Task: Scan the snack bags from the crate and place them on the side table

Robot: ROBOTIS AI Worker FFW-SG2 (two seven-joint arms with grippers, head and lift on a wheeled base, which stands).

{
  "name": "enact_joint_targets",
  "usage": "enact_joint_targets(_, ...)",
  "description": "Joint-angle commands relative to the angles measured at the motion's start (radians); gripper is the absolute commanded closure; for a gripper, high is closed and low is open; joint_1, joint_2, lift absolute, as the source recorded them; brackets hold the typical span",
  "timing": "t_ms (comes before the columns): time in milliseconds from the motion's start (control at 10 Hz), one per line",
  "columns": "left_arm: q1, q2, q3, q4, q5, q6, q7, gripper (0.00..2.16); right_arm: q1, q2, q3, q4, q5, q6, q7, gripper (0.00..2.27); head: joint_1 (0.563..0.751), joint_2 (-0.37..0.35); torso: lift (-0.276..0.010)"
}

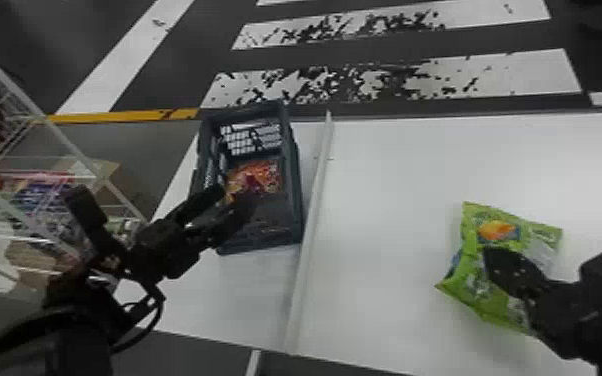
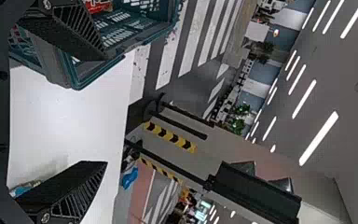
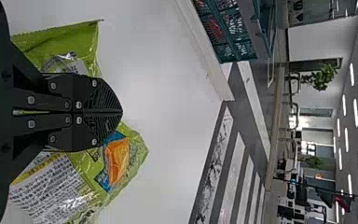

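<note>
In the head view the right gripper (image 1: 489, 256) comes in from 4 o'clock with its jaws closed on the green snack bag (image 1: 497, 225), its body lying across the bag's face. The right wrist view shows the 2 tips pressed together and green film spreading out on both sides of them, with an orange patch and a block of print showing. The bag is over the white table (image 1: 390, 170), toward 4 o'clock from the middle of the head view; I can't tell whether any corner touches the surface.

The dark crate (image 1: 295, 150) stands at 9 o'clock, just left of the long pale ridge (image 1: 315, 200) that runs roughly from 12 to 6 o'clock. Inside it is orange-red snack packaging (image 1: 255, 177); I can't tell how many bags that makes.

The left gripper (image 1: 237, 195) reaches in from 8 o'clock, over the crate's near part. Its jaws are open, and the left wrist view shows a wide gap with nothing between them.

At 9 o'clock, by the head view's edge, a white wire rack (image 1: 60, 135) holds colourful packets (image 1: 40, 192), with a cardboard box (image 1: 107, 172) behind it. White floor stripes (image 1: 495, 75) lie toward 1 o'clock, and a yellow band (image 1: 115, 117) toward 10 o'clock.
</note>
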Motion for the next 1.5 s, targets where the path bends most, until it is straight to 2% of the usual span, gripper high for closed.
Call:
enact_joint_targets(0,0.007,-0.003,0.002,-0.007,0.001,0.002,0.000,0.08,-0.057,0.001,-0.005,0.054,0.002,0.002,-0.007,2.16,0.695,0.254,-0.094)
enact_joint_targets(500,0.015,-0.003,0.006,-0.008,0.004,0.002,0.000,0.08,-0.124,0.006,0.009,0.227,0.029,-0.035,-0.028,2.16,0.695,0.215,-0.094)
enact_joint_targets(800,0.016,-0.003,0.006,-0.008,0.004,0.002,0.000,0.08,-0.150,0.011,0.040,0.294,0.034,-0.087,-0.033,2.16,0.695,0.228,-0.094)
enact_joint_targets(1000,0.022,-0.003,0.008,-0.007,0.006,-0.001,-0.003,0.08,-0.138,0.009,0.038,0.244,0.040,-0.087,-0.032,2.16,0.695,0.242,-0.094)
enact_joint_targets(1400,0.022,-0.003,0.009,-0.004,0.012,-0.001,-0.003,0.08,-0.041,0.000,0.022,0.003,0.045,0.002,0.004,2.16,0.695,0.246,-0.094)
